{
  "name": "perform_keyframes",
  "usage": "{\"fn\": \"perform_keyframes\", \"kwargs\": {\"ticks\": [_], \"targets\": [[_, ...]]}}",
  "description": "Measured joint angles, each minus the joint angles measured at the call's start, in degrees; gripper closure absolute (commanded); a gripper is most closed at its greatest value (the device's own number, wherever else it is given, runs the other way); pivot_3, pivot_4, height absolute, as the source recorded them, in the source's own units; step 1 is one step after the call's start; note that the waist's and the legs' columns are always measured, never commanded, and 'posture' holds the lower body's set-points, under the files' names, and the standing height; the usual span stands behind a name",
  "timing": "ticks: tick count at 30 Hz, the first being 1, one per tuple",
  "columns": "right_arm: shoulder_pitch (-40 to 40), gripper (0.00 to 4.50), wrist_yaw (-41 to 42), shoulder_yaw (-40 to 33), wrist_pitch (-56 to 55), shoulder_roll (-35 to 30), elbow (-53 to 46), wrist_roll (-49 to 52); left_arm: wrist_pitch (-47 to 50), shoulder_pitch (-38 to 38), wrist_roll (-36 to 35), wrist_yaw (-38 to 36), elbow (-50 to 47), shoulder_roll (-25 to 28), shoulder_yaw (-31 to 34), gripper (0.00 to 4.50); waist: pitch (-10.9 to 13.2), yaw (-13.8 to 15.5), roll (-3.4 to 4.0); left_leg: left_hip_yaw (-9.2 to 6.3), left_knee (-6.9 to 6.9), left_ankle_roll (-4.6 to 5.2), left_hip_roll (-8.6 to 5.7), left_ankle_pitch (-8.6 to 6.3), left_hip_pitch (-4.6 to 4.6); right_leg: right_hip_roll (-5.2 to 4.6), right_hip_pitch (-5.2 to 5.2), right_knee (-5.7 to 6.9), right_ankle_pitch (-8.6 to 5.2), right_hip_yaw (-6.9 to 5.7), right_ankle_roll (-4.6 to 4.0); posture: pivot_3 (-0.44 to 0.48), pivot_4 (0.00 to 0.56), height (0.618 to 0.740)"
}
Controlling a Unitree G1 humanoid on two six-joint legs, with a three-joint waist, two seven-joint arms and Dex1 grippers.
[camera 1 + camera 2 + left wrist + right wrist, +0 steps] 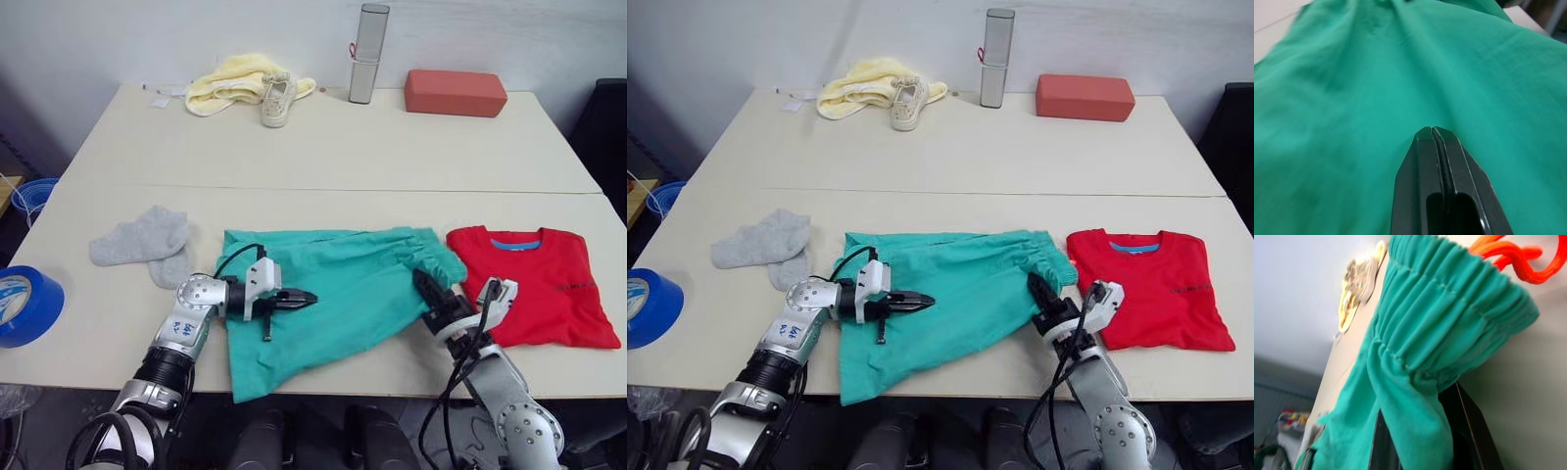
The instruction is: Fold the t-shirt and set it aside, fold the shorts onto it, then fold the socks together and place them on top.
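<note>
The teal shorts [343, 294] lie spread near the table's front edge, waistband to the right, with the orange drawstring [1518, 259] showing beside the gathers. My right gripper [423, 284] is shut on the shorts at the waistband's near corner, and fabric hangs between its black fingers [1471, 431]. Just above the left half of the shorts, my left gripper [306, 298] points right with its fingers [1422, 161] shut together and nothing between them. The red t-shirt [534, 284] lies folded at the right. Both grey socks [142, 243] lie flat to the left of the shorts.
A blue tape roll [24, 305] sits at the front left edge. Along the back stand a pale yellow cloth [230, 83], an off-white sneaker [277, 98], a clear rectangular container and a red block [456, 92]. The table [343, 147] is bare between them and the clothes.
</note>
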Motion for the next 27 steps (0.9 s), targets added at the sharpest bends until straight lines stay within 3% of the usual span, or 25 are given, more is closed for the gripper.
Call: {"fn": "perform_keyframes", "kwargs": {"ticks": [6, 13, 22, 27], "targets": [[-1.57, 4.48, 6.18, 0.41, -3.01, -4.64, 0.28, -13.41, 2.39, -0.02, -0.20, 2.39, -0.52, -0.55, 1.06, 4.50, 0.00, -0.04, 0.01, 0.12, 0.15, 0.05, -0.07, 0.35, -0.64, -0.02, -0.68, 0.20, 0.03, 0.03, 0.05, 0.000, 0.150, 0.740], [-3.24, 4.48, 19.79, 9.73, -11.18, -19.97, -1.04, -39.91, 3.38, -0.04, 0.53, 4.89, -0.66, -0.68, 0.95, 4.50, 0.01, 0.10, 0.00, 0.17, 0.18, 0.06, -0.08, 0.37, -0.56, -0.01, -0.69, 0.39, 0.03, 0.03, 0.05, 0.000, 0.150, 0.740], [-12.44, 4.48, 29.77, 26.32, -17.17, -21.08, -5.18, -58.86, 7.41, 1.39, 0.94, 7.39, -4.40, -0.23, 0.86, 4.50, 0.01, -0.06, -0.02, 0.14, 0.28, -0.22, -0.07, 0.51, -0.51, -0.02, -0.72, 0.63, 0.03, 0.04, 0.03, 0.000, 0.150, 0.740], [-16.46, 4.48, 34.90, 33.55, -21.01, -19.74, -3.22, -64.09, 9.21, 2.96, 0.75, 7.23, -7.25, 0.97, 0.88, 4.50, 0.01, -0.02, -0.05, 0.12, 0.30, -0.18, -0.08, 0.53, -0.53, -0.02, -0.69, 0.57, 0.01, 0.00, 0.00, 0.000, 0.150, 0.740]]}}
